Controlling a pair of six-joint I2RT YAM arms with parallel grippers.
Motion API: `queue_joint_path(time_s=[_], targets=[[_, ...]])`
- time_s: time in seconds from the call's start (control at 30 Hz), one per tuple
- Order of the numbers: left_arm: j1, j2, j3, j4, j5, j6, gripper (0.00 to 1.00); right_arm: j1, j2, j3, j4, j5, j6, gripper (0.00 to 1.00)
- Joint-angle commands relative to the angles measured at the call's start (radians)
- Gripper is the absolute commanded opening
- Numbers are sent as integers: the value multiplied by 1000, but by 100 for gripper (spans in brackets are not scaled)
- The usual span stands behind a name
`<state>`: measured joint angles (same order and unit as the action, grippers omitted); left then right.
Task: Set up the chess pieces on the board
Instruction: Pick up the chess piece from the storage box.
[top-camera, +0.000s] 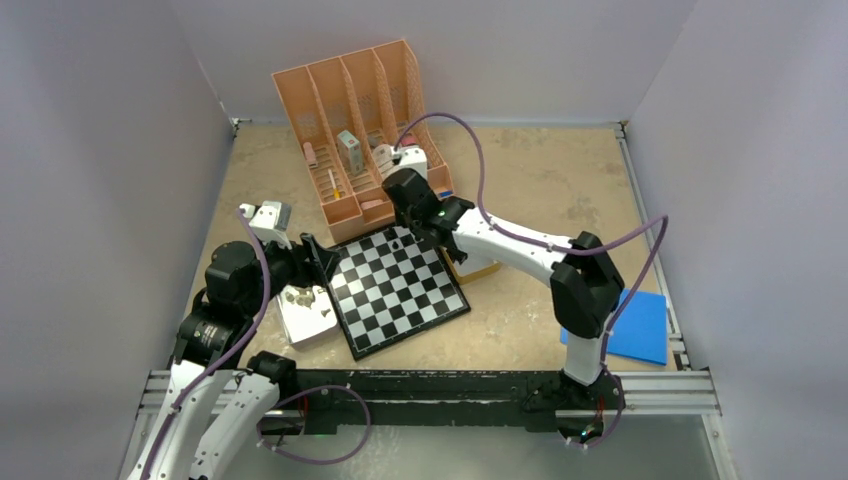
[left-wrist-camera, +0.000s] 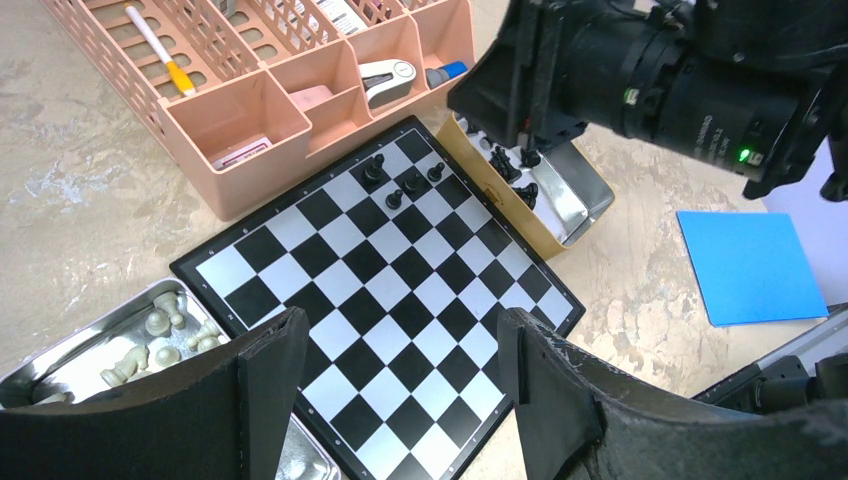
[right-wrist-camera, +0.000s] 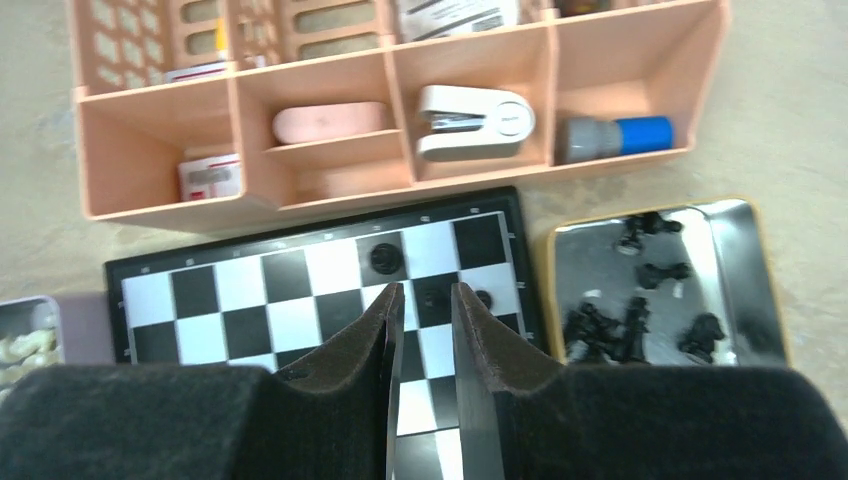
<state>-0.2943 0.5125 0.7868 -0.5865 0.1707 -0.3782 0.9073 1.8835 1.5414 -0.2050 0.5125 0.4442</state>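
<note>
The black and white board (top-camera: 398, 288) lies at the table's centre. Several black chess pieces (left-wrist-camera: 395, 198) stand near its far corner; three of them show in the right wrist view (right-wrist-camera: 383, 258). More black pieces (right-wrist-camera: 620, 325) lie in a metal tray (right-wrist-camera: 735, 260) right of the board. Pale pieces (left-wrist-camera: 150, 335) lie in a metal tray (top-camera: 305, 318) left of it. My left gripper (left-wrist-camera: 400, 360) is wide open and empty above the board's back left corner. My right gripper (right-wrist-camera: 427, 290) hovers over the far corner, its jaws a narrow gap apart with nothing between them.
A peach desk organizer (top-camera: 360, 130) with a stapler (right-wrist-camera: 470, 120) and small items stands right behind the board. A blue sheet (top-camera: 625, 325) lies at the right near the front rail. The right arm (left-wrist-camera: 680, 90) reaches over the black pieces' tray.
</note>
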Motion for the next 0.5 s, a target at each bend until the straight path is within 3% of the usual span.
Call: queue_joint_path(time_s=[0.0, 0.3, 0.47], targets=[[6, -7, -11, 36, -2, 7, 69, -56, -61, -65, -8, 54, 0, 27], [6, -2, -11, 37, 1, 9, 69, -208, -126, -226, 41, 33, 36, 27], [6, 3, -11, 39, 4, 10, 69, -228, -106, -288, 79, -14, 51, 29]])
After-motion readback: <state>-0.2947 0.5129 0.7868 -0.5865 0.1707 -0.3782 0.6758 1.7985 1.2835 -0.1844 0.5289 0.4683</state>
